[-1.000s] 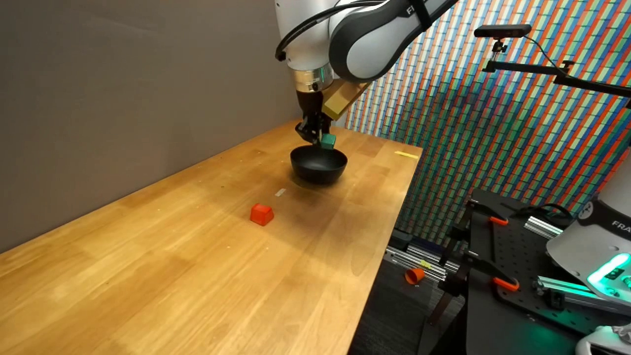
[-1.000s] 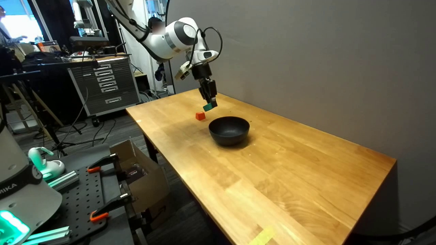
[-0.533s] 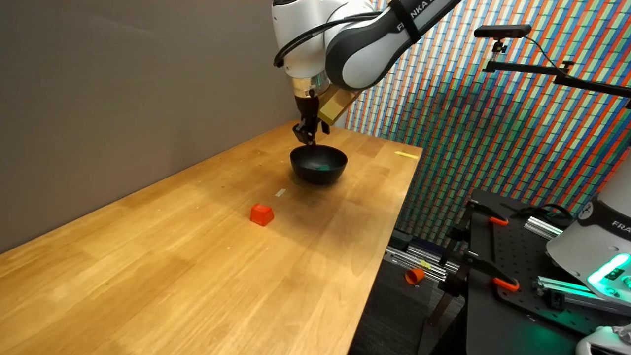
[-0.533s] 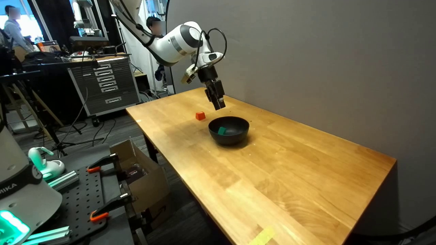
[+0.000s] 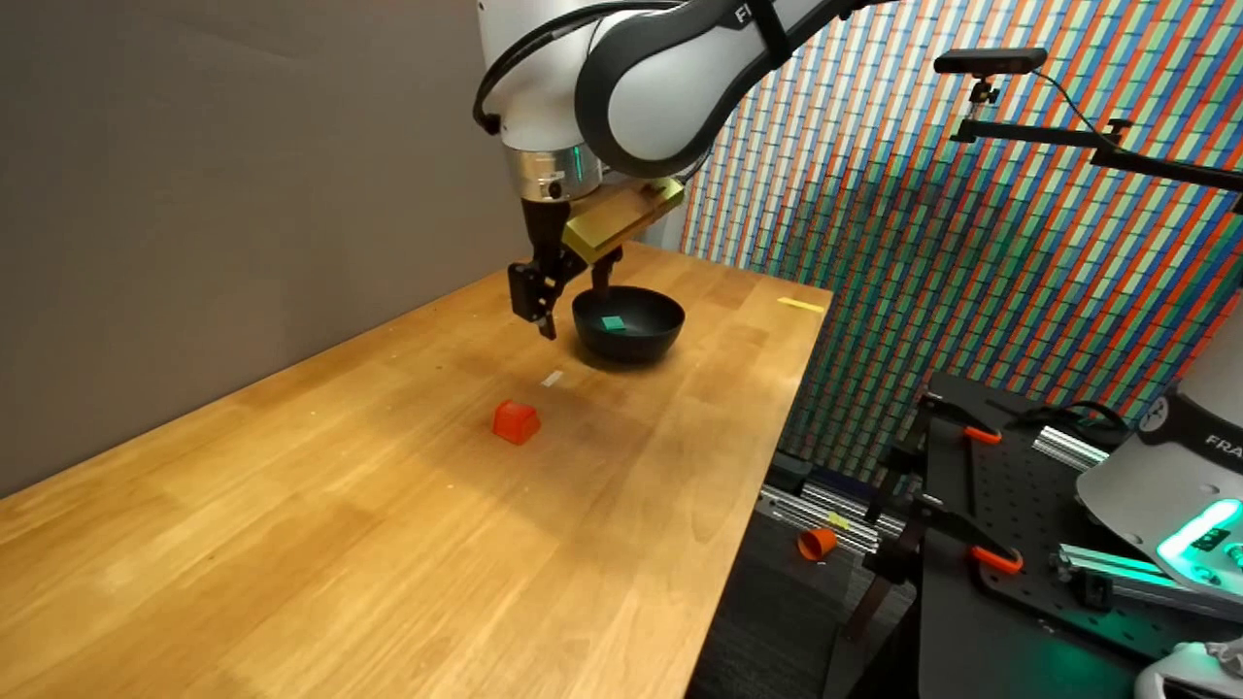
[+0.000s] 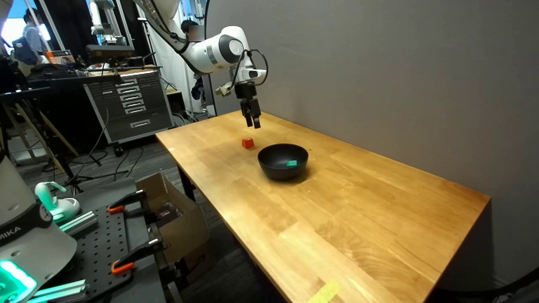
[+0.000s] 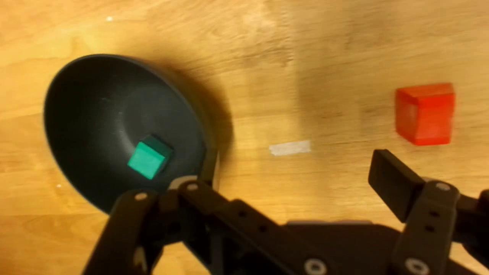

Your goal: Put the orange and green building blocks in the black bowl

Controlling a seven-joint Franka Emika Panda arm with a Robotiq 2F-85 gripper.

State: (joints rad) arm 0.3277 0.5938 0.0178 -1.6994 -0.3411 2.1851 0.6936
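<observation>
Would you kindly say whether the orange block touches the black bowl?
Apart: the wrist view shows the table between the orange block and black bowl.

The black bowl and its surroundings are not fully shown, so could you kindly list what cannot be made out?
Black bowl: part of its lower rim, hidden by the pincer in the wrist view.
Arm: its upper part, cut off by the top edge in both exterior views.
Cardboard box: its contents, too small and shadowed to identify in an exterior view.
</observation>
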